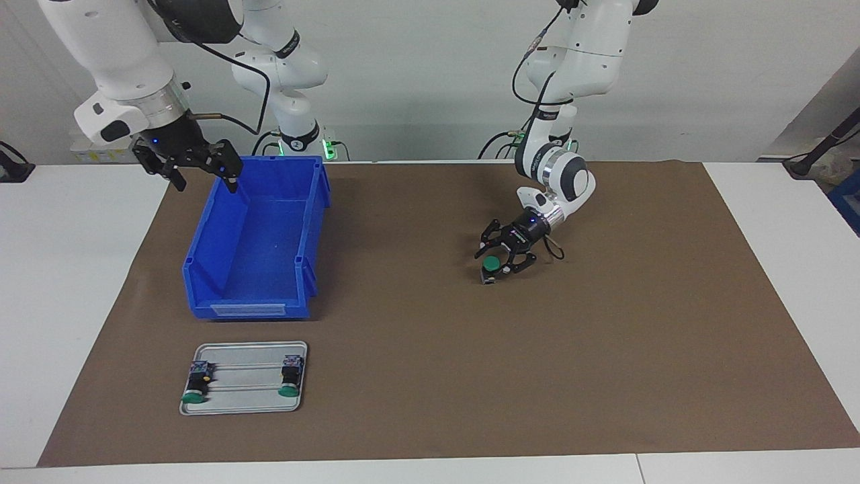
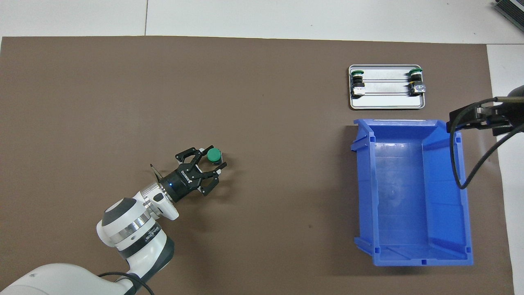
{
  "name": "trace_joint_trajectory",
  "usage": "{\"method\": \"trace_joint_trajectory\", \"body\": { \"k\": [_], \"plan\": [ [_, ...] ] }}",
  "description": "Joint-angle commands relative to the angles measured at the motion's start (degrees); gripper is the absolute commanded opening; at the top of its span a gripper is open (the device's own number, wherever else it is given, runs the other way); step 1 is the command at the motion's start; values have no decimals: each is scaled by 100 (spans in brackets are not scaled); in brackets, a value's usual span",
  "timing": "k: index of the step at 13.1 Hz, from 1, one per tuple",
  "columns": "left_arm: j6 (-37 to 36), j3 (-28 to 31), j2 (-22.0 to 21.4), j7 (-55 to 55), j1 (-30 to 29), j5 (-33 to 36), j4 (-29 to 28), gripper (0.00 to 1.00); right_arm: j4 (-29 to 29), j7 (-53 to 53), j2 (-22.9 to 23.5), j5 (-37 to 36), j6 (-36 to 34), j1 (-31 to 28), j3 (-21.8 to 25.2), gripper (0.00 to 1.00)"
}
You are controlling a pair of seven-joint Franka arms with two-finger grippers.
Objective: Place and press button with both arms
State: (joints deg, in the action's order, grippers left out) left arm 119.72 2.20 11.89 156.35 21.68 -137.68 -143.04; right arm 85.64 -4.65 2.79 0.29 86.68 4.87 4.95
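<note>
While btn (image 1: 492, 264) stands upright, left pincer (image 1: 498, 265) astride

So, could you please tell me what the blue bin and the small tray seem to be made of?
The blue bin looks like moulded plastic: uniform saturated colour, soft sheen, ribbed corners. The tray looks like bare metal, probably aluminium or steel: silvery, reflective, with a rolled rim.

- Button (image 1: 492, 264): green cap, black body.
- Bin (image 1: 257, 269): blue.
- Tray (image 1: 244, 400): silver-grey.
- Mat (image 1: 537, 370): plain brown.
- Table (image 1: 74, 269): white.
- Arms: white, grey-black joints.
</note>
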Motion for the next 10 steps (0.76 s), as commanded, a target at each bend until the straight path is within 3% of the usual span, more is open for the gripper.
{"method": "trace_joint_trajectory", "body": {
  "k": [1,5,8,10],
  "plan": [
    [165,43,-117,187,38,91,-171,65,216,105,-164,-73,147,14,23,96],
    [201,52,-160,-218,-242,697,-154,66,216,113,-173,-73,147,6,23,96],
    [209,70,-213,-586,-270,830,-128,66,216,113,-173,-73,147,6,23,96],
    [594,44,-353,-745,-253,830,-66,66,216,113,-173,-73,147,6,23,96]
  ]
}}
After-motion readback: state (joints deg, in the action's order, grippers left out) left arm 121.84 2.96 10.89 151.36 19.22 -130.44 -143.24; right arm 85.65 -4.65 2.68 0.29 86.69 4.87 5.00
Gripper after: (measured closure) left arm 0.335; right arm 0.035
